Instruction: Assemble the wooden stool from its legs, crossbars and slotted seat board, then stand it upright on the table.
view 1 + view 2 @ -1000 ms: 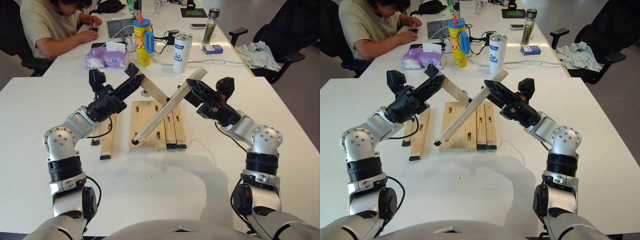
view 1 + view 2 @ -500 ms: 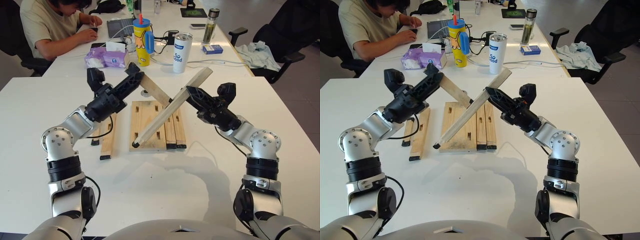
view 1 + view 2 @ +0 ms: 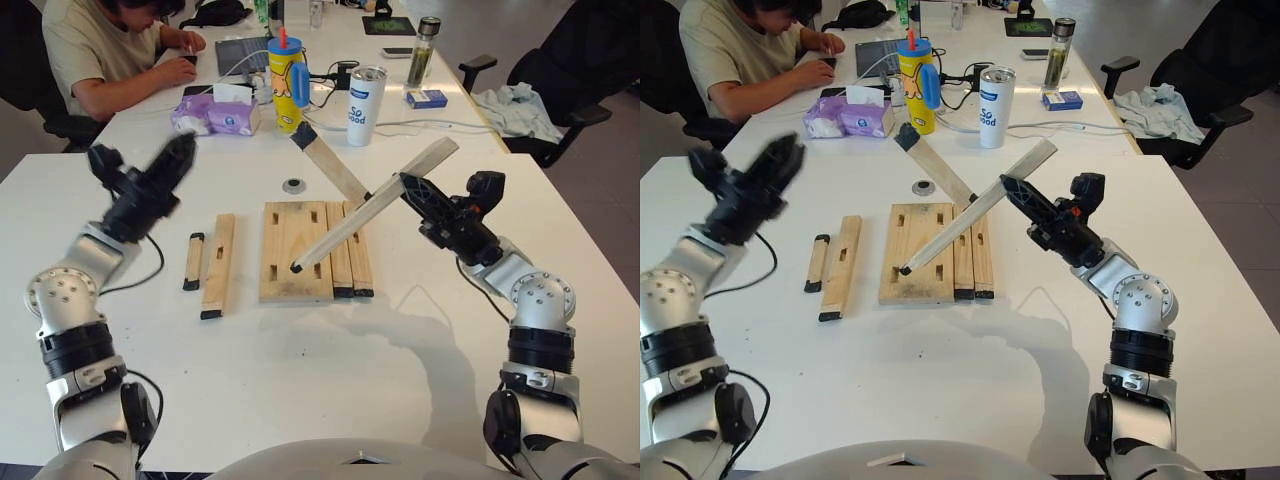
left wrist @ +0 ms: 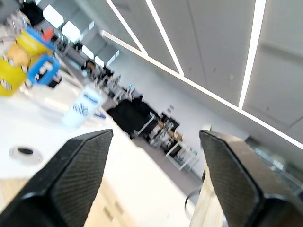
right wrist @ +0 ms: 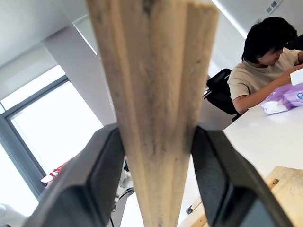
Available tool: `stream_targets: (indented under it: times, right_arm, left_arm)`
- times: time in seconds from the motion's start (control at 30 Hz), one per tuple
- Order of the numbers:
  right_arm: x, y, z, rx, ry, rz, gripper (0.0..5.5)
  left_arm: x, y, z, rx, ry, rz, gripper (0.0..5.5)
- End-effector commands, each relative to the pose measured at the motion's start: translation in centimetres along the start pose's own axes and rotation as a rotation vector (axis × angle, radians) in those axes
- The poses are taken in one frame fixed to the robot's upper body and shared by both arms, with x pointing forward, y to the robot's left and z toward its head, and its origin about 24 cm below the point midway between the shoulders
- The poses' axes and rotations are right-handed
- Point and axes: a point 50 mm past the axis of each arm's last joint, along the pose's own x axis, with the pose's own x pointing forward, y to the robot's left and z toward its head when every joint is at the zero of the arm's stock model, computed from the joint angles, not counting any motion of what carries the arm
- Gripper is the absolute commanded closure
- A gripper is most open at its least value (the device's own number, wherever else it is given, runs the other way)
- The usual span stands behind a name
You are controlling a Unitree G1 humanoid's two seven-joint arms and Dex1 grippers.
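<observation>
Wooden leg (image 3: 345, 229) looks stiff and light: right gripper (image 3: 408, 187) fingers pinch it high, centre-right; mid-length would tip less; left gripper (image 3: 170, 162) fingers spread, empty.

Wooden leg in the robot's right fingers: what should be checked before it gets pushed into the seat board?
1. Right fingers shut on the held leg: ok.
2. Its lower tip over the seat board: ok.
3. Tip lined up with a slot: cannot tell.
4. Left fingers open, raised off to the side: ok.
5. Crossbar, tilted behind the held leg, firmly seated: cannot tell.
</observation>
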Motion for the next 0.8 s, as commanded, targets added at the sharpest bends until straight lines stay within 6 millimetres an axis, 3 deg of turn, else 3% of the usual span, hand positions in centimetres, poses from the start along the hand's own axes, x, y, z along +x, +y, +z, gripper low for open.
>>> stream_targets:
  times: [0.03, 0.13, 0.27, 0.47, 0.63, 0.8]
  right_arm:
    - [1.6, -1.3, 1.8, -0.154, 0.128, 0.051, 3.47]
    - [2.3, -2.7, 1.9, -0.209, 0.228, 0.053, 3.47]
    - [2.6, -4.4, 2.0, -0.250, 0.274, 0.053, 3.47]
    - [2.9, -5.0, 1.7, -0.275, 0.388, 0.103, 3.47]
    - [3.1, -5.4, 1.5, -0.272, 0.438, 0.121, 3.47]
    - [4.1, -5.7, 1.4, -0.384, 0.472, 0.115, 3.47]
  left_arm:
    - [1.4, -0.8, -7.0, 0.258, 0.471, -0.027, 2.00]
    - [1.8, -0.8, -9.3, 0.362, 0.582, -0.057, 2.00]
    - [1.8, -0.1, -10.8, 0.460, 0.671, -0.070, 2.00]
    - [1.3, 1.7, -11.5, 0.601, 0.797, -0.030, 2.00]
    - [0.7, 2.2, -12.1, 0.617, 0.855, -0.033, 2.00]
    - [-0.2, 2.5, -13.0, 0.609, 0.948, -0.043, 2.00]
